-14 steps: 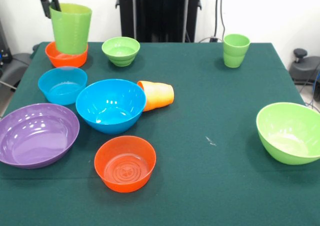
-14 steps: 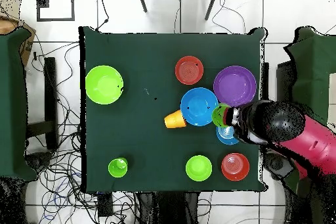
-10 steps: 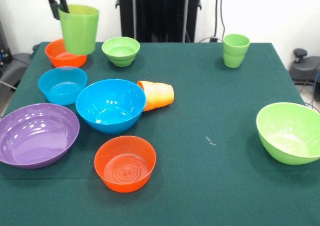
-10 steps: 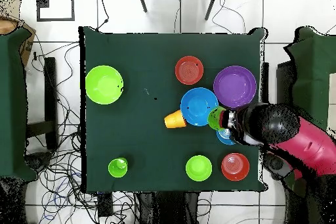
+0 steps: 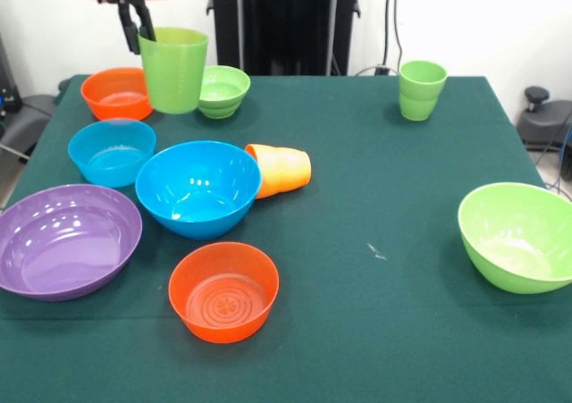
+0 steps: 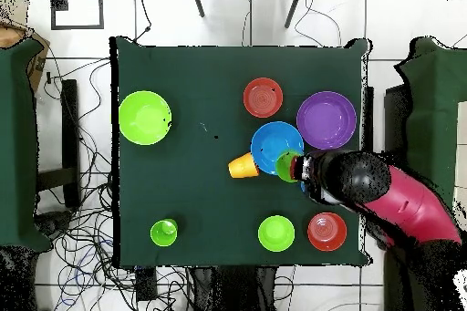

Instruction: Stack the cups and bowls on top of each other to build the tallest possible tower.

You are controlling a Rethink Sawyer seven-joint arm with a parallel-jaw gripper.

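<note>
My gripper (image 5: 143,33) is shut on the rim of a tall green cup (image 5: 173,69) and holds it in the air at the far left, between an orange bowl (image 5: 114,93) and a small lime bowl (image 5: 223,90). In the overhead view the cup (image 6: 286,166) hangs at the edge of the blue bowl (image 6: 272,146), with the gripper (image 6: 302,170) beside it. Below lie a light blue bowl (image 5: 111,151), the blue bowl (image 5: 198,187), an orange cup (image 5: 281,169) on its side, a purple bowl (image 5: 64,238) and a second orange bowl (image 5: 223,291).
One green cup stands at the far right. A large lime bowl (image 5: 517,236) sits at the right edge of the green-clothed table (image 5: 375,323). Chairs and cables surround the table in the overhead view.
My gripper has carried the green cup to the right in the front view and slightly lower, from above the orange bowl toward the small lime bowl. Nothing on the table moved.
</note>
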